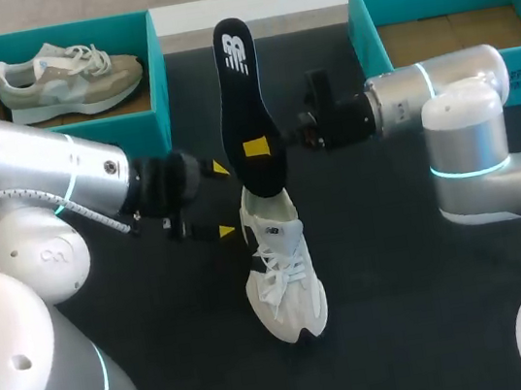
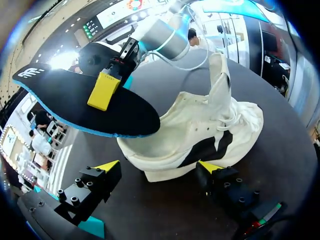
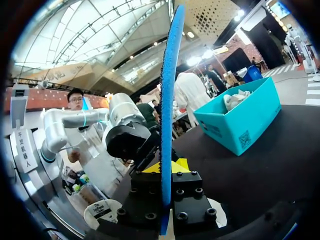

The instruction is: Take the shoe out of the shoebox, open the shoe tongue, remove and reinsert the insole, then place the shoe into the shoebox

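A white shoe (image 1: 282, 275) stands on the black table, toe toward me, with its tongue lifted (image 2: 220, 75). Its black insole (image 1: 246, 109) is upright over the heel opening, lower end just at the shoe's collar. My right gripper (image 1: 268, 145) is shut on the insole's middle, and in the right wrist view the insole's blue edge (image 3: 169, 100) rises from between the right gripper (image 3: 165, 169) tips. My left gripper (image 1: 224, 200) stands open beside the heel. In the left wrist view the shoe (image 2: 200, 135) lies just ahead of the left gripper (image 2: 160, 167), whose fingers are spread wide.
A teal shoebox (image 1: 149, 74) at the back left holds a grey-beige shoe (image 1: 66, 77). A second teal shoebox (image 1: 362, 23) at the back right shows only its cardboard floor. Both arms flank the shoe closely.
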Robot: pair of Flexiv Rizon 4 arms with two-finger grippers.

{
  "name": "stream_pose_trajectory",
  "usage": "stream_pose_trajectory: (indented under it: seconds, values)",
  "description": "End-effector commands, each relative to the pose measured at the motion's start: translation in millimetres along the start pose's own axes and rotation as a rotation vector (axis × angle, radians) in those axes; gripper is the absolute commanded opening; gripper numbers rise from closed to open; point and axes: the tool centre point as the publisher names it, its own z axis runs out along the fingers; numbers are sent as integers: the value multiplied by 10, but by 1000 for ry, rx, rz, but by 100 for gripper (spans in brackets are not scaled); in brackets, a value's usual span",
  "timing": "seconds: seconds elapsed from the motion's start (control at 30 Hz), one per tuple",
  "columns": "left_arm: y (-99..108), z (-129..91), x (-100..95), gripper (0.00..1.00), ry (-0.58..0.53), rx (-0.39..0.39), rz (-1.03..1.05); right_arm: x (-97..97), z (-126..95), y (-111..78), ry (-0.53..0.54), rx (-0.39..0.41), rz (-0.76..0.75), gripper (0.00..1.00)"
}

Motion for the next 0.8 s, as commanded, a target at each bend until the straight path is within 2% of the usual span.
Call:
stream_pose_trajectory:
  seconds: [0.03,0.8]
  values:
    - [-2,15,13,100,-3,-3,0,4,16,-1,-3,0,0,0]
    - [-2,15,13,100,-3,-3,0,1,37,-35,-19,1,-21,0]
